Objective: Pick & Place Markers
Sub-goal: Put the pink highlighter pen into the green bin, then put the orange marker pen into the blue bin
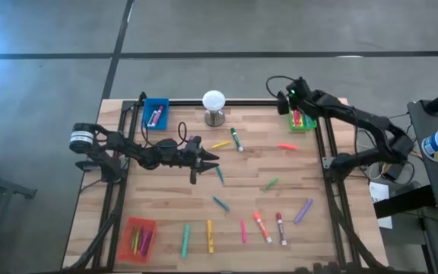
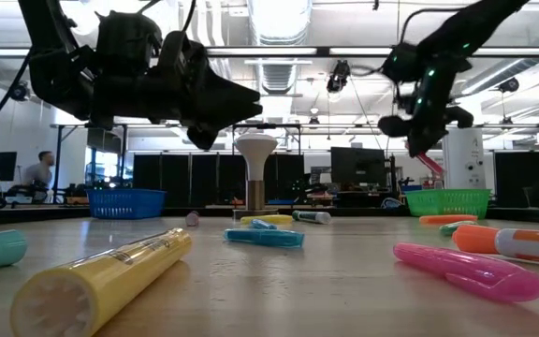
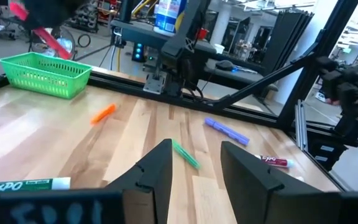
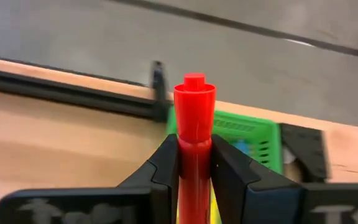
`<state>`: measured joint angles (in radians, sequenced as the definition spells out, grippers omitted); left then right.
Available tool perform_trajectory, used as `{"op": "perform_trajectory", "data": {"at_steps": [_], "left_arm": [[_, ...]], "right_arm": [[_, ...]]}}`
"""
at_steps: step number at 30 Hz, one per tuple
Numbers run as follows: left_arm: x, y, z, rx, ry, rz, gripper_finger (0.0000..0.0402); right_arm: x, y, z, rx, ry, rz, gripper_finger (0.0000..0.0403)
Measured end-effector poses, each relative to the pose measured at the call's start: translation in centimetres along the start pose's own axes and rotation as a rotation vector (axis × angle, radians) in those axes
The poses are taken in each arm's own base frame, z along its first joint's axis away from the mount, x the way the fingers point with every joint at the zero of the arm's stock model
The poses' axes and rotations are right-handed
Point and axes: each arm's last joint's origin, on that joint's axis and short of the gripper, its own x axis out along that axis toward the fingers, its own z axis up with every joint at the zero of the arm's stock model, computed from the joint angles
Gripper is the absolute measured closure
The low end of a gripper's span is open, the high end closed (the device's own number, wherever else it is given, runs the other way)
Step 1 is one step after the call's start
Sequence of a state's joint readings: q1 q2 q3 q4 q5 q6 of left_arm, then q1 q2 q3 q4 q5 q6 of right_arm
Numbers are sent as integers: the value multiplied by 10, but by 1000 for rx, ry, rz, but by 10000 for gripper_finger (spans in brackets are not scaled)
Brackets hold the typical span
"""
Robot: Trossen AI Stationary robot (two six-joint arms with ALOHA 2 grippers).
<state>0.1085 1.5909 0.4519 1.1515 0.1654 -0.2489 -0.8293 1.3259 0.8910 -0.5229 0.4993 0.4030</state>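
Right gripper [image 4: 194, 163] pinches red marker [image 4: 194, 124] above green tray [image 4: 241, 138] rim

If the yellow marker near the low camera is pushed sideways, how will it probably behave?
The yellow marker looks round and smooth and lies flat on the table, so it would probably roll rather than slide. It seems a stiff plastic tube, likely light, so it should not bend.

- I work in a robotics lab: my wooden table [image 1: 166, 199] sits in a black metal frame [image 1: 331, 190] on a bare concrete floor [image 1: 44, 91].
- Beyond it I see monitors [image 2: 358, 167], ceiling lights [image 2: 279, 19] and a seated person [image 2: 37, 174].
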Motion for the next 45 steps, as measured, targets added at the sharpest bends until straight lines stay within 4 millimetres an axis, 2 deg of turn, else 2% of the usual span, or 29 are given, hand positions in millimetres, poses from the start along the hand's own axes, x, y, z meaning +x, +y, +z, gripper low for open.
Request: {"op": "perform_trajectory", "data": {"at_steps": [4, 9, 16, 23, 28, 32, 37, 41, 45], "left_arm": [[0, 0, 1, 5, -5, -2, 271], [0, -1, 1, -13, -4, -4, 271], [-4, 0, -4, -17, 16, 1, 271], [-6, 0, -6, -18, 22, 2, 271], [-6, 0, -6, -19, 22, 2, 271], [-6, 0, -6, -19, 24, 3, 271], [-7, 0, -7, -20, 26, 4, 271], [-7, 0, -7, -18, 25, 7, 271], [-7, 1, -6, -27, 23, 11, 271]], "right_arm": [[20, 3, 8, -63, 109, -142, 341], [46, 5, 11, -86, 254, -238, 341], [70, 3, -1, -95, 386, -329, 334], [77, 2, -10, -93, 418, -354, 295], [74, 2, -6, -90, 408, -348, 282], [65, 0, -3, -96, 406, -313, 292], [31, 6, -11, -112, 320, -207, 342], [-4, 13, -33, -130, 230, -50, 387], [-37, 20, -65, -125, 134, 118, 394]]}}
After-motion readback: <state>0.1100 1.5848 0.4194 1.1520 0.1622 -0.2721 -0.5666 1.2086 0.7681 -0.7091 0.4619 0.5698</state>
